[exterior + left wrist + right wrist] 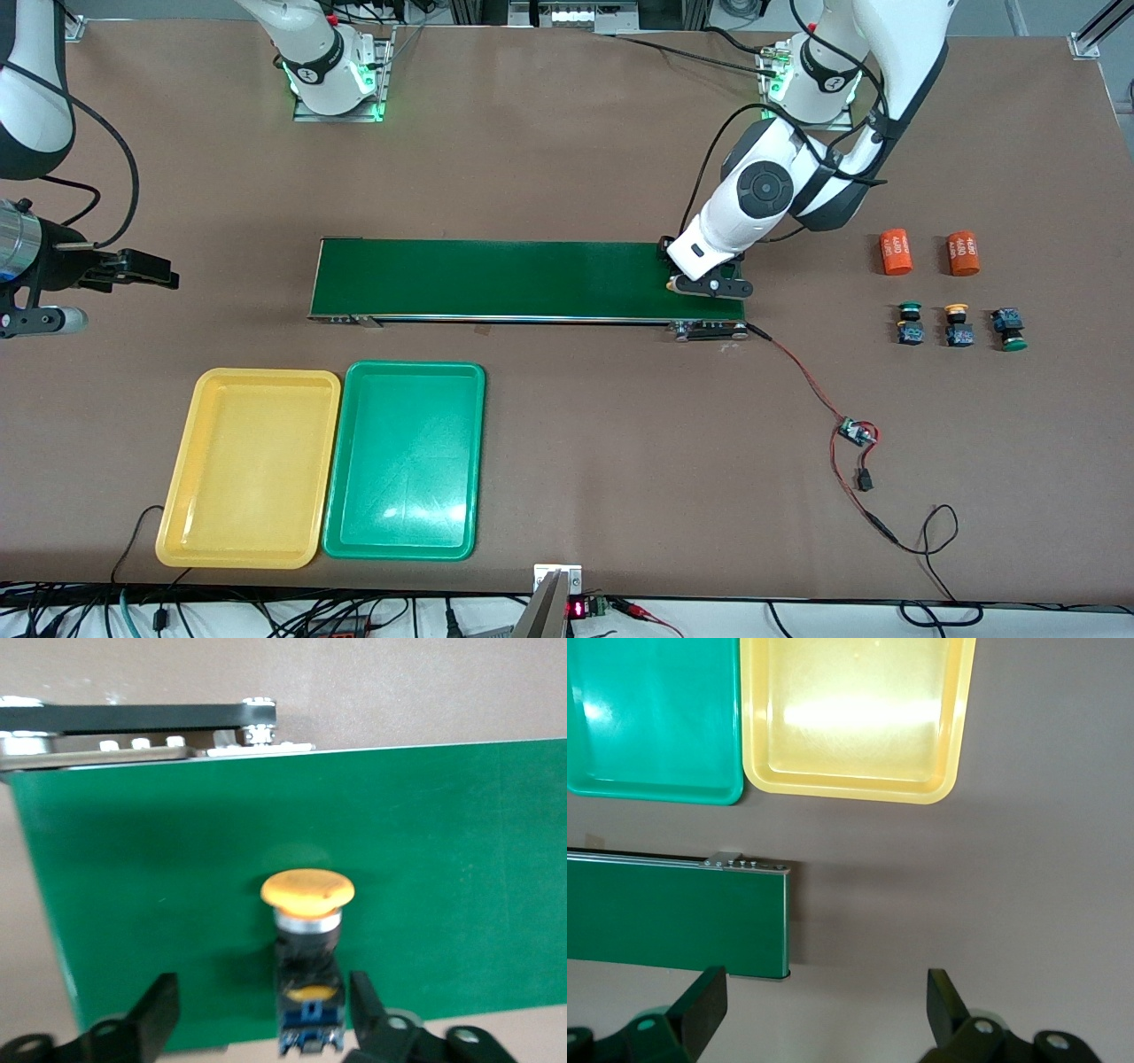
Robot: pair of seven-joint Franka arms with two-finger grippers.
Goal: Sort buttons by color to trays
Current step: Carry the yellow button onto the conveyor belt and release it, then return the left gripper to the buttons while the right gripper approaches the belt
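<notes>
Right gripper (142,270): fingers spread, holding nothing; this arm waits over bare table at its own end, off the conveyor belt's (496,279) end.
Yellow tray (177,523): lies touching the green tray (403,549), both nearer the front camera than the belt.
Left gripper (266,1010): over the belt's end; fingers (158,1010) spread either side of a yellow-capped button (307,895), apart from it.
Yellow-capped button: lies on the belt.
Remaining buttons (959,325): three in a row near two orange cylinders (895,252).
</notes>
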